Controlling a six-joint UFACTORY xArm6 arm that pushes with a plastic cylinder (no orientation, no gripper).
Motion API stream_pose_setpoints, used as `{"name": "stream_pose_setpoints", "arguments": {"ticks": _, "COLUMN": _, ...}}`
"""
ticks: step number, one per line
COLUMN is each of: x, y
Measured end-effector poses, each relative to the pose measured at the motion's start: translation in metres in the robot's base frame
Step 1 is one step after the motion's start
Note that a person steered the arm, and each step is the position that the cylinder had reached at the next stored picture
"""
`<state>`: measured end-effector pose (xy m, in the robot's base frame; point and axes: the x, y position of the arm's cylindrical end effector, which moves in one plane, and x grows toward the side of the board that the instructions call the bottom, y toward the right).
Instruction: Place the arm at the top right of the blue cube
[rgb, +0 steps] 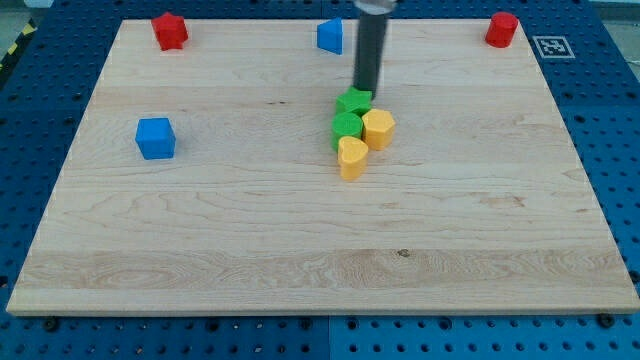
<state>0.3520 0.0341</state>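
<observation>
The tip (366, 89) stands at the upper edge of the green star (353, 100), apparently touching it; contact cannot be confirmed. There is no gripper, only the bare rod, holding nothing. The blue cube (155, 138) lies well apart, at the view's left. Advised route: leftward across open board, stopping just above and right of the cube without nudging it. The rod's upper end is cut off at the view's top.

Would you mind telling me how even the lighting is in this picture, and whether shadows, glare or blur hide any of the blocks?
Camera view: soft, even light over the wooden board, no glare; the shadows are faint and short; the blue cube and the green star block are sharp enough to read; my tip sits just above that star at the view's top of the central cluster, far to the cube's right; the rod's top is cropped.
</observation>
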Motion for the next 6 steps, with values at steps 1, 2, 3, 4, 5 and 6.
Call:
{"name": "stream_pose_setpoints", "arguments": {"ticks": 1, "x": -0.005, "y": -0.011}}
{"name": "stream_pose_setpoints", "arguments": {"ticks": 2, "x": -0.025, "y": -0.042}}
{"name": "stream_pose_setpoints", "arguments": {"ticks": 3, "x": -0.027, "y": -0.109}}
{"name": "stream_pose_setpoints", "arguments": {"ticks": 4, "x": -0.02, "y": -0.161}}
{"name": "stream_pose_setpoints", "arguments": {"ticks": 5, "x": -0.009, "y": -0.164}}
{"name": "stream_pose_setpoints", "arguments": {"ticks": 6, "x": 0.027, "y": -0.171}}
